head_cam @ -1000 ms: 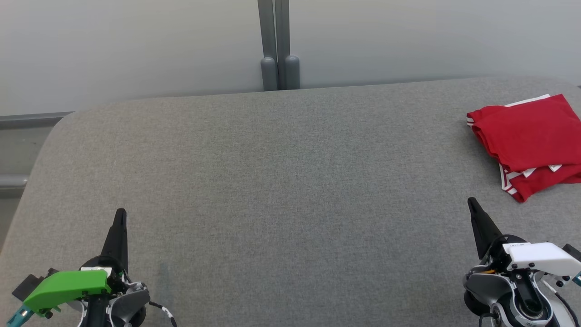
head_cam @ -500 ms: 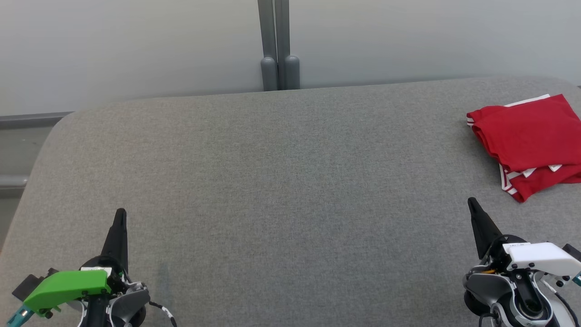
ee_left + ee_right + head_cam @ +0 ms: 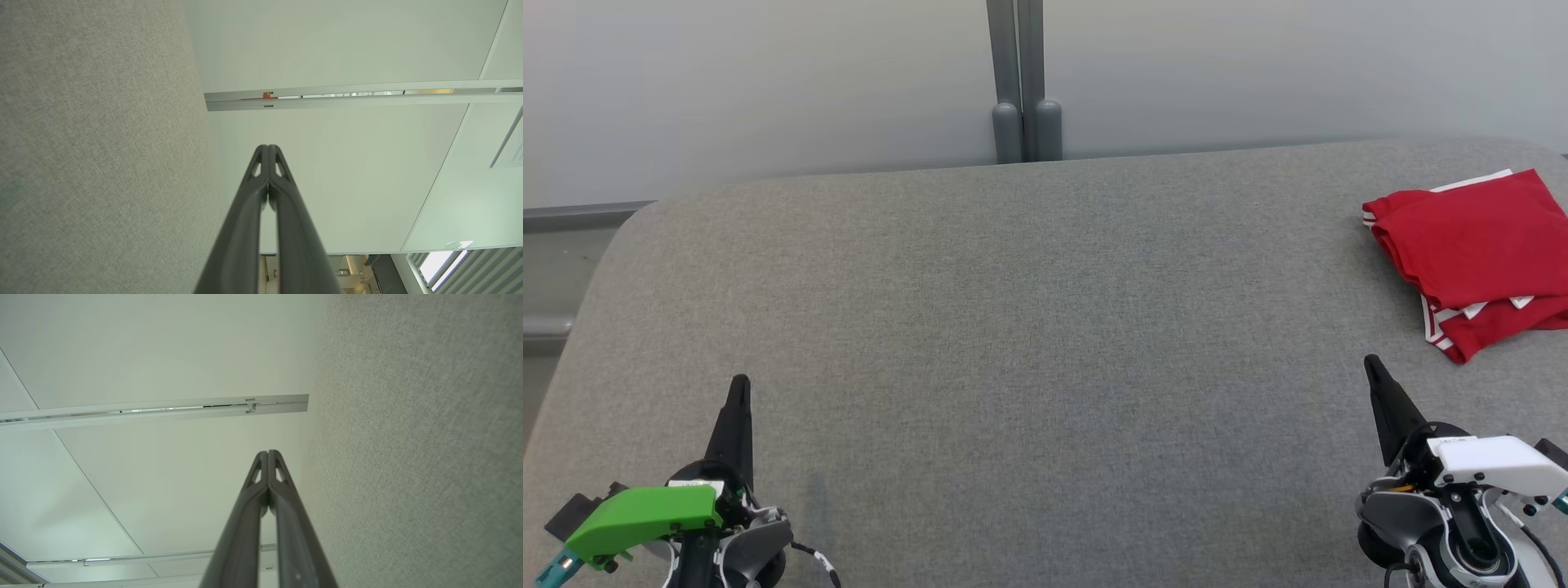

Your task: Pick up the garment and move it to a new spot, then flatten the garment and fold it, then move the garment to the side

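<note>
Nothing has moved in the last second: my left gripper (image 3: 739, 382) and right gripper (image 3: 1372, 363) rest pinched together, empty, low over the grey table (image 3: 1045, 327), and the folded red garment (image 3: 1474, 245) lies far right, so I judge the task done.

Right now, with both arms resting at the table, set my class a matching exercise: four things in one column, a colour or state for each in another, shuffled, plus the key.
Column one:
1. garment
2. left gripper
3. right gripper
4. table

Column two:
A. grey fabric surface
B. shut, with a green cover behind it
C. red with white trim, folded, at the table's right side
D. shut, with a white cover behind it

Pairs: 1-C, 2-B, 3-D, 4-A.
</note>
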Tool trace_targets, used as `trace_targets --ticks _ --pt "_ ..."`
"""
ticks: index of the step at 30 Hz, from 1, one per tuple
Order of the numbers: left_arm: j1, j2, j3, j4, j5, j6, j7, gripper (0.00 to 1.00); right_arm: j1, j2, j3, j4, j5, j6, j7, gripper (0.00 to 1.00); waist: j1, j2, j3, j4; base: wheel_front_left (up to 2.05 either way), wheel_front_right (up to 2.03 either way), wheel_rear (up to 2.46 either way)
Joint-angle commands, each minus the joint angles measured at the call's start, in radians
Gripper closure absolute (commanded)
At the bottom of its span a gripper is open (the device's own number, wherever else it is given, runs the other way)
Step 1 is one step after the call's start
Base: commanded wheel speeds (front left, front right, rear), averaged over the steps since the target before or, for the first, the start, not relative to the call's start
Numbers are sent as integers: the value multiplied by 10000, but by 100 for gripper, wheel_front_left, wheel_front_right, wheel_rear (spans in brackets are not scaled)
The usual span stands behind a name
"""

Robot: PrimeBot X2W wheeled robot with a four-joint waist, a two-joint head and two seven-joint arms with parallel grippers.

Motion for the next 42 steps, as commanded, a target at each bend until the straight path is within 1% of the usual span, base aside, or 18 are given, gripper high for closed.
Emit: trace_targets --ticks 1,42 --pt "-112 34 23 -17 -4 -54 28 100 -72 -2 -23 -49 -44 7 40 100 0 0 0 0 0 0 0" --pt "-112 34 22 -18 -4 -54 28 100 -72 0 -25 -49 -48 7 42 100 0 0 0 0 0 0 0"
